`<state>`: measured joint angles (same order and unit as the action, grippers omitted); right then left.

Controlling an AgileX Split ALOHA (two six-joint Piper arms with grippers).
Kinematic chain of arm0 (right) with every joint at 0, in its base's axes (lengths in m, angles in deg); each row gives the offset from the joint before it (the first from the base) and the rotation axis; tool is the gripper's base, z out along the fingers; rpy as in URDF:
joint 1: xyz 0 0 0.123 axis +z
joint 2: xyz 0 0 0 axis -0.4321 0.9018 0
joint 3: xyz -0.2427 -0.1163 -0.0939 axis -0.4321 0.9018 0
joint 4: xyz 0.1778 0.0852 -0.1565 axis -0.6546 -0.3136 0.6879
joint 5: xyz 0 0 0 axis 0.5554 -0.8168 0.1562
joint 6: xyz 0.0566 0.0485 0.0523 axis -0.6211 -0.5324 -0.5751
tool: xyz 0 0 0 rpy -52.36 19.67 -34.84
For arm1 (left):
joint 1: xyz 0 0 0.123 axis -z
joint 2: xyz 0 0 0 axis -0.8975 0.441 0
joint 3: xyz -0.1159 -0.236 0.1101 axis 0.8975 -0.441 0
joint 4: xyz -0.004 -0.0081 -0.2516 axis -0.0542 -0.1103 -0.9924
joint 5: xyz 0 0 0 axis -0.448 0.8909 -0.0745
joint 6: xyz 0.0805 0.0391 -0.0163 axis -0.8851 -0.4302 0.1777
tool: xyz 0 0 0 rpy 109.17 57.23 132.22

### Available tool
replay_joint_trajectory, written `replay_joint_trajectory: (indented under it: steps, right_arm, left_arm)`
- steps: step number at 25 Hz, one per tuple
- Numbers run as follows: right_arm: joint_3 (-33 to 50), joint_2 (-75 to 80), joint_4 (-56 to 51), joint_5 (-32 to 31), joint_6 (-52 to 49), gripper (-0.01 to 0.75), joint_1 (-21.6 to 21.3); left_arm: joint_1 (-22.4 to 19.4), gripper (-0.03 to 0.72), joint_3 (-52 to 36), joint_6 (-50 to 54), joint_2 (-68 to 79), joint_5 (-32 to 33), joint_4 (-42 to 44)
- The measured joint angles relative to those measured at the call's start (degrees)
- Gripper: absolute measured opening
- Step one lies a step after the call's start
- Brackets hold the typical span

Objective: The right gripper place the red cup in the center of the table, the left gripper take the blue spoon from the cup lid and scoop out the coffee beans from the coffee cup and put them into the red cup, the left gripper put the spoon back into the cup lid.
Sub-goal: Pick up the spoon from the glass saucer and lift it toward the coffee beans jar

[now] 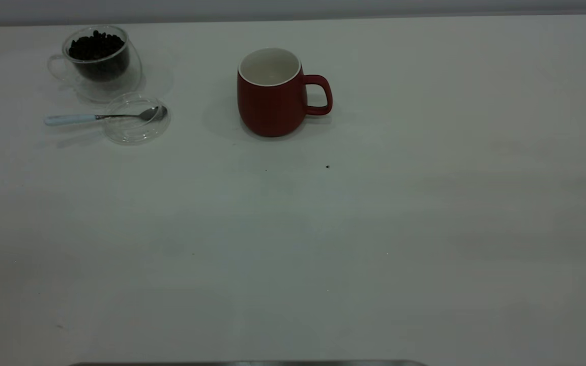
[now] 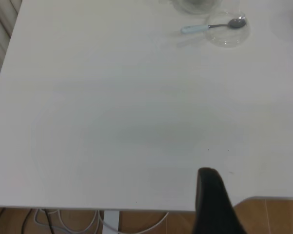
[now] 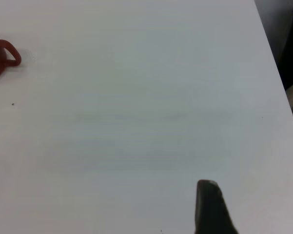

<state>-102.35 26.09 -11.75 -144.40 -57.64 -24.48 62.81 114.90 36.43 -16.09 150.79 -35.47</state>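
Observation:
The red cup (image 1: 271,96) stands upright at the far middle of the table (image 1: 293,229), handle to the right, white inside bare; its handle shows in the right wrist view (image 3: 5,54). The coffee cup (image 1: 100,57) with coffee beans (image 1: 95,47) stands at the far left. Just in front of it lies the cup lid (image 1: 135,121), and the blue spoon (image 1: 94,117) rests with its bowl in the lid and its handle pointing left; both show in the left wrist view (image 2: 212,27). The left gripper (image 2: 210,197) and right gripper (image 3: 208,204) hang above the near table edge, far from everything.
A tiny dark speck (image 1: 327,166) lies in front of the red cup. The table's near edge, with cables and wooden floor below, shows in the left wrist view (image 2: 87,208). The table's right edge shows in the right wrist view (image 3: 275,63).

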Motion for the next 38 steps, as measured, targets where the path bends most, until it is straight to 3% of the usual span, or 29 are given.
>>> replay_joint_trajectory:
  steps: [13,18,26,34,38]
  right_arm:
    - [0.0,0.0,0.0,0.0,0.0,0.466,0.0]
    - [0.0,0.0,0.0,0.0,0.0,0.466,0.0]
    - [0.0,0.0,0.0,0.0,0.0,0.466,0.0]
    - [0.0,0.0,0.0,0.0,0.0,0.466,0.0]
    - [0.0,0.0,0.0,0.0,0.0,0.466,0.0]
  left_arm:
    - [0.0,0.493,0.0,0.2,0.0,0.0,0.0]
    - [0.0,0.493,3.2,5.3,3.9,1.3,0.4]
    - [0.0,0.493,6.6,12.2,25.9,0.4,0.6]
    - [-0.1,0.493,11.9,16.6,53.6,-11.8,8.4]
    - [-3.2,0.493,18.7,19.0,66.2,-14.7,13.2]
